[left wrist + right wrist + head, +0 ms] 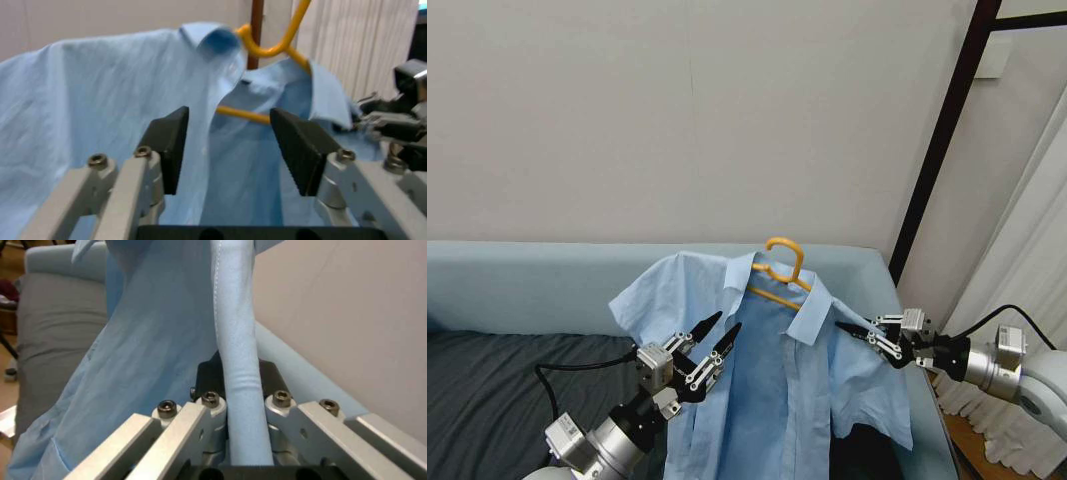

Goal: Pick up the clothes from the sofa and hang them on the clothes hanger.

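A light blue shirt (772,370) hangs on a yellow hanger (782,270) in front of the sofa's backrest, hook pointing up. My left gripper (717,345) is open just in front of the shirt's left front panel. In the left wrist view its black pads (168,149) stand wide apart, with the shirt (100,100) and the yellow hanger (267,50) beyond them. My right gripper (857,332) is shut on the shirt's right shoulder edge. The right wrist view shows a rolled fold of blue shirt fabric (237,340) pinched in my right gripper (241,405).
The pale blue sofa back (517,285) runs across the view, with its dark grey seat (477,390) at lower left. A black rack pole (942,140) rises at the right beside a white curtain (1027,260). The dark seat also shows behind the shirt.
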Tool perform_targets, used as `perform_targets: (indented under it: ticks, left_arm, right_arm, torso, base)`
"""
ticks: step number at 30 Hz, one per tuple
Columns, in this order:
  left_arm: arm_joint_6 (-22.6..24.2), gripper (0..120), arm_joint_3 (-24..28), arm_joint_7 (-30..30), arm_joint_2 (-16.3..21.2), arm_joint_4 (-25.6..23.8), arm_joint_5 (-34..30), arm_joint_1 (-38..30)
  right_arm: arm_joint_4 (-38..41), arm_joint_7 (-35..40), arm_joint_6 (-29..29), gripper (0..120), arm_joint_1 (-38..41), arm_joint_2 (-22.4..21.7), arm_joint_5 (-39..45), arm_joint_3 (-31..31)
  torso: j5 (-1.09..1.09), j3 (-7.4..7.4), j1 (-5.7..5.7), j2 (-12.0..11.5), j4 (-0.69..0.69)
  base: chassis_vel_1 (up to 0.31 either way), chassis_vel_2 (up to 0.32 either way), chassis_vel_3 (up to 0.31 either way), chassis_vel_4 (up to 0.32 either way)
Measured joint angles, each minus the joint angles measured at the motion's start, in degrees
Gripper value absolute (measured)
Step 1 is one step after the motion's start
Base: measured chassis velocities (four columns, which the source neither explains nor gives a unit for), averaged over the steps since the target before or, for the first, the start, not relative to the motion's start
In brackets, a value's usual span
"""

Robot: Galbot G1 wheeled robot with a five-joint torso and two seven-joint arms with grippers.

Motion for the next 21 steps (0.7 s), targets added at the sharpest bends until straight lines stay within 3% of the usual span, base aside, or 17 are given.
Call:
perform_targets:
  ticks: [8,12,14,21]
  left_arm:
    - [2.3,85,-2.2,-9.0,-3.5,4.9,2.9,0.3]
    - [2.1,99,-3.2,-13.4,-6.5,6.9,3.2,0.3]
    - [2.0,99,-3.2,-13.5,-6.7,7.1,3.2,0.3]
    - [0.9,100,-2.3,-14.8,-8.7,9.6,3.3,-0.9]
  right_arm:
    - [4.2,6.8,-5.7,3,-0.1,-9.2,3.5,3.3]
    - [7.8,17.6,-13.3,3,1.8,-16.1,11.2,4.5]
    - [8.0,18.3,-13.6,3,1.9,-16.4,11.6,4.5]
    - [12.1,36.6,-21.5,3,3.0,-20.6,22.3,7.7]
  torso:
    - [0.00,0.00,0.00,0.0,0.00]
    - [-0.02,0.00,0.00,0.0,0.01]
    - [-0.02,0.00,0.00,0.0,0.01]
    - [0.00,0.00,0.00,0.0,-0.01]
  base:
    - [0.000,0.000,0.000,0.000]
    - [0.000,0.000,0.000,0.000]
    - [0.000,0.000,0.000,0.000]
    - [0.000,0.000,0.000,0.000]
